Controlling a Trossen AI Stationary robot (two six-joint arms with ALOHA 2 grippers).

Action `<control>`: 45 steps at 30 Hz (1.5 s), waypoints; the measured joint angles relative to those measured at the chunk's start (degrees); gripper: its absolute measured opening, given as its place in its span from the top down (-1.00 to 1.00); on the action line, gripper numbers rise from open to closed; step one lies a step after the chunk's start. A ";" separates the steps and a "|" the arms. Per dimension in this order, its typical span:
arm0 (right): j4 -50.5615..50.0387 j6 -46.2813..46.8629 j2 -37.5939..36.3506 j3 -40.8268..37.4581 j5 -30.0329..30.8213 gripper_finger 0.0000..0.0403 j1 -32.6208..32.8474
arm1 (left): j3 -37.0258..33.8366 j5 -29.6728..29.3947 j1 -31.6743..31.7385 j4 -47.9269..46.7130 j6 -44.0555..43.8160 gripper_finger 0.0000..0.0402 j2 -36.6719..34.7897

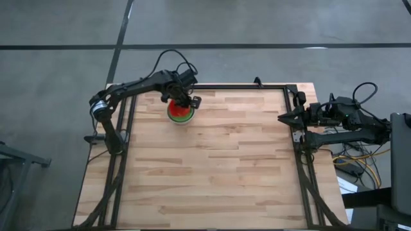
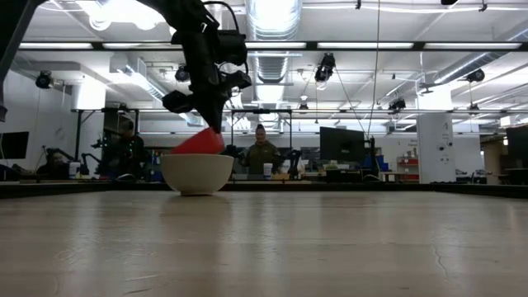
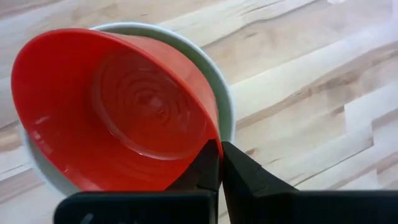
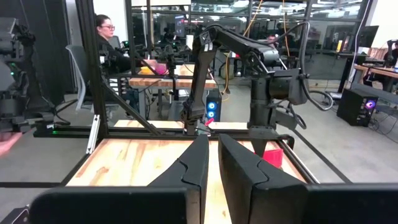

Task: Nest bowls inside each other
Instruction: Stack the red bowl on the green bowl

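A red bowl (image 3: 118, 106) hangs tilted over a pale white-grey bowl (image 2: 196, 175) that stands on the table at the far left. In the high view a green rim (image 1: 182, 119) shows under the red bowl. My left gripper (image 3: 220, 144) is shut on the red bowl from above. In the low view the red bowl (image 2: 198, 142) reaches down to the pale bowl's rim, which hides its lower edge. My right gripper (image 4: 213, 155) waits shut, level, at the table's right edge (image 1: 282, 117), away from the bowls. My left gripper pinches the red bowl's rim (image 3: 216, 134), one finger (image 3: 202, 171) inside the bowl and one (image 3: 245, 174) outside. The fingers come steeply from above. The bowl is tilted in the hold, over the pale bowl; whether it touches that bowl I cannot tell.
A black metal frame (image 1: 237, 86) runs along the table's far, left and right edges. The wooden tabletop (image 1: 212, 167) spreads out from the bowls toward the near and right sides. People sit at desks in the room beyond the table (image 2: 262, 153).
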 joint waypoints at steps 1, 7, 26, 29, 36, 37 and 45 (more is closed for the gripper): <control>0.00 0.00 -0.02 -0.01 0.00 0.83 0.01 | -0.19 0.00 -0.15 0.42 -0.02 0.96 0.00; 0.00 0.00 -0.02 0.01 0.00 0.83 0.00 | -2.75 2.69 -0.14 2.26 -0.63 0.95 -0.05; 0.00 0.00 -0.02 0.01 0.00 0.83 0.02 | -3.92 3.41 -0.10 1.89 -1.38 0.95 -0.04; 0.00 -0.01 -0.01 0.01 0.00 0.83 0.01 | -3.92 3.41 -0.10 1.27 -1.33 0.95 -0.04; 0.00 0.00 -0.01 0.00 0.00 0.83 0.02 | -1.52 0.78 -0.08 -0.95 0.30 0.95 -0.04; 0.00 0.00 -0.02 0.01 0.00 0.83 0.02 | -1.19 0.22 -0.08 -1.25 0.63 0.95 -0.04; 0.00 0.00 0.00 -0.01 0.00 0.83 0.00 | -1.07 -0.09 -0.05 -1.18 1.33 0.95 -0.04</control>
